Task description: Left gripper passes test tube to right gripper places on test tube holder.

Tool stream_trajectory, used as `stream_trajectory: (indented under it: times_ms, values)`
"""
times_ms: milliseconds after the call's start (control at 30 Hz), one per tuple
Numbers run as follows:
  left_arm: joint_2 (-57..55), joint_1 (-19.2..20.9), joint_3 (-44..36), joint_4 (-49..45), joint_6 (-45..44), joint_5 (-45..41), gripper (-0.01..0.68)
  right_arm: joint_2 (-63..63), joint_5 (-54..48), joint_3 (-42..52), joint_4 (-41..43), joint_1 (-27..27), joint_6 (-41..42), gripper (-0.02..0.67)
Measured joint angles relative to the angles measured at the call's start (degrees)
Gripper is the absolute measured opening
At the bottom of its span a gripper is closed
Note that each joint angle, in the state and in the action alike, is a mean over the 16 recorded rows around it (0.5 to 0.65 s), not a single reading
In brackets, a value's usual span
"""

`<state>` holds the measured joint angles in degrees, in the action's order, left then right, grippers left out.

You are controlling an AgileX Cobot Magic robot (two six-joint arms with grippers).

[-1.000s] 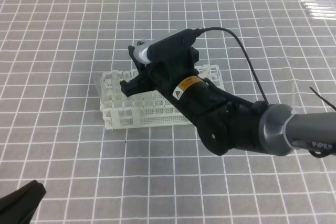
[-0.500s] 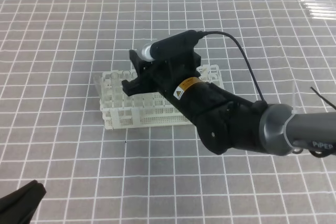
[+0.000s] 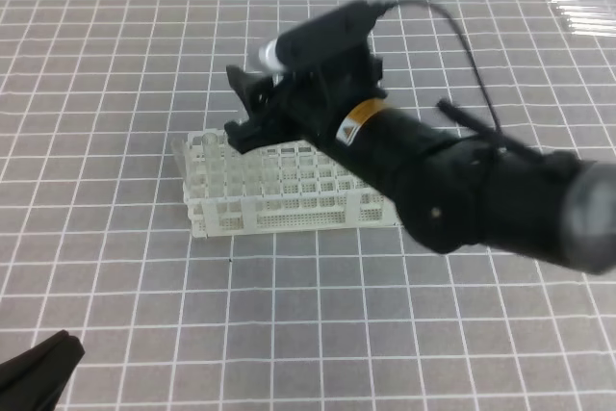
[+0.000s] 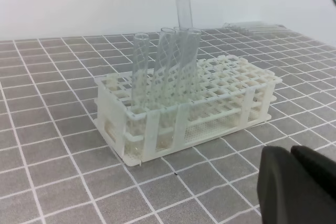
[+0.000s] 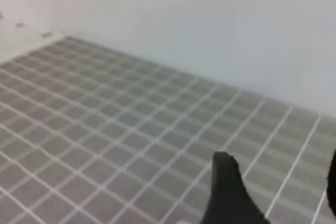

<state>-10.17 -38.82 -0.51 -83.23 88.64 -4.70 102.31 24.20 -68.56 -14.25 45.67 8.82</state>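
Only the left wrist view shows the test tube (image 4: pixel 184 17) with three others upright in the test tube holder (image 4: pixel 231 90) near its left end. The right gripper (image 3: pixel 252 108) hangs above, released and empty; the left gripper (image 4: pixel 296 182) is clenched, low beside the table (image 3: pixel 115 267) edge.

Right gripper (image 3: pixel 245 108) raised at centre, black fingers spread apart and holding nothing, arm stretching in from the right, left gripper (image 3: pixel 37 368) low at bottom-left corner, fingers closed together.
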Motion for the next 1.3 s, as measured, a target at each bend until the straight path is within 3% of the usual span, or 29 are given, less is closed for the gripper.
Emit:
stream_trajectory:
  times_ms: [300, 633, 1300]
  values:
    - [0.0, 0.0, -0.1, 0.0, 0.0, -0.1, -0.001, -5.0, -5.4, 0.0, 0.4, 0.0, 3.3, 0.28]
    - [0.0, 0.0, -0.1, 0.0, 0.0, -0.1, -0.001, -1.2, -5.9, -1.8, 1.3, 0.0, 3.6, 0.23]
    - [0.0, 0.0, 0.0, 0.0, 0.0, 0.0, -0.001, 9.7, -23.0, -18.8, -3.2, -2.8, 3.7, 0.44]
